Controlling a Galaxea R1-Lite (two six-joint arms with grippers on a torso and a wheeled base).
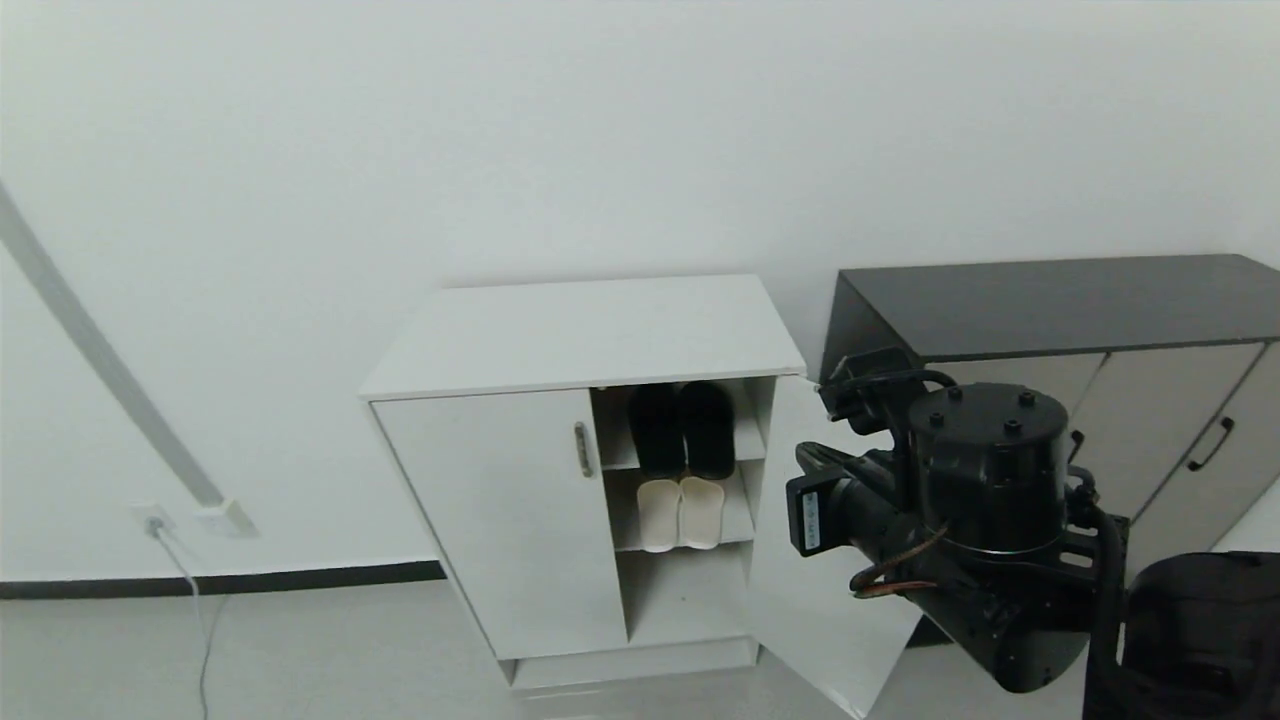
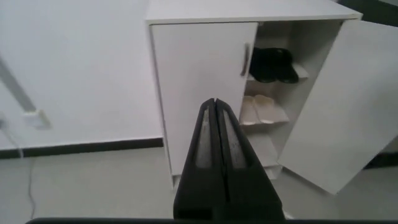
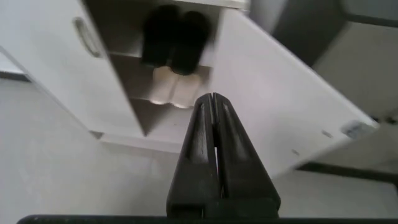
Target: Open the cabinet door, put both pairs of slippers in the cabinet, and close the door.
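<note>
White cabinet [image 1: 585, 335]: right door [image 1: 805, 620] swung open at 3 o'clock, left door [image 1: 500, 520] shut. Black slippers [image 1: 682, 428] on the top shelf. White slippers [image 1: 680, 512] at their 6 o'clock, on the middle shelf. Left gripper [image 2: 215, 106], right gripper [image 3: 212, 99]: fingers pressed together, holding nothing.

Head cam high, looking forward and down at the cabinet [image 1: 585, 340], mid-range; left wrist cam lower, facing the cabinet front, further back; right wrist cam nearest, tilted down beside the open door [image 3: 280, 106]; all three share the shelved black slippers [image 2: 273, 65] and white slippers [image 2: 264, 109].
</note>
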